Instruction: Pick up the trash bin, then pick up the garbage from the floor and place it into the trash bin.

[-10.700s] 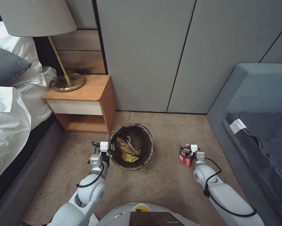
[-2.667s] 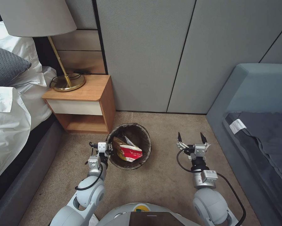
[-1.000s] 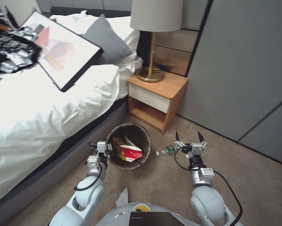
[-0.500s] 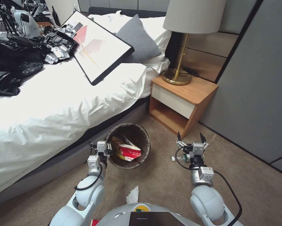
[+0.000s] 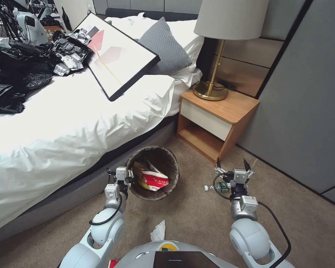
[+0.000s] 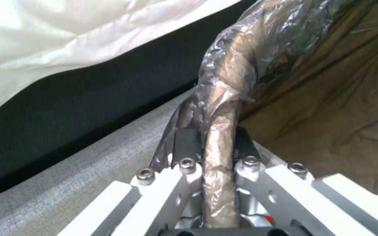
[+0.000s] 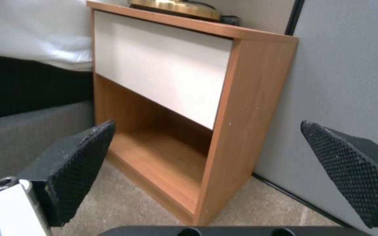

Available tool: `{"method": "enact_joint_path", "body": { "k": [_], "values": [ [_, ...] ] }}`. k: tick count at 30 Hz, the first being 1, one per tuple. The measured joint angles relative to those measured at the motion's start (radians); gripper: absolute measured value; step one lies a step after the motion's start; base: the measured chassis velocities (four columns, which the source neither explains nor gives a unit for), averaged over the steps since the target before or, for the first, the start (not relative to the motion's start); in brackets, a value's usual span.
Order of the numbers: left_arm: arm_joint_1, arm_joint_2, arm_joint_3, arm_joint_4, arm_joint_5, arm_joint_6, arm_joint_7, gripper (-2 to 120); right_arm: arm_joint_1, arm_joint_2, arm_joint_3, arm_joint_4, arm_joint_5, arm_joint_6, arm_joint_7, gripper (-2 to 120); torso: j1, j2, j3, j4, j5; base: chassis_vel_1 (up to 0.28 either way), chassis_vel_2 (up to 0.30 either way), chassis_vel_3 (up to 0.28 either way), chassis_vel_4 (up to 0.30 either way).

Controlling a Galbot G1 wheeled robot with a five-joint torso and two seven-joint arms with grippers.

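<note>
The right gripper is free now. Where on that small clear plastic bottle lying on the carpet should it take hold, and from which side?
Grip the small clear plastic bottle across its barrel, coming straight down from above. It lies on its side on the beige carpet, partly hidden under the open right gripper, so span its narrow width. The left gripper holds the bag-lined dark brown trash bin by its rim.
</note>
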Motion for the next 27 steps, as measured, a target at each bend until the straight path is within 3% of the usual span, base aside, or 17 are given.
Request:
{"method": "enact_joint_path", "body": {
  "k": [27],
  "values": [
    [0.006, 0.000, 0.002, -0.005, 0.006, -0.002, 0.001, 2, 0.002, 0.013, -0.004, -0.003, 0.002, 0.014, 0.006, 100, 0.000, 0.000, 0.000, 0.0000, 0.0001, -0.010, 0.012, 0.013, -0.008]
  ]
}}
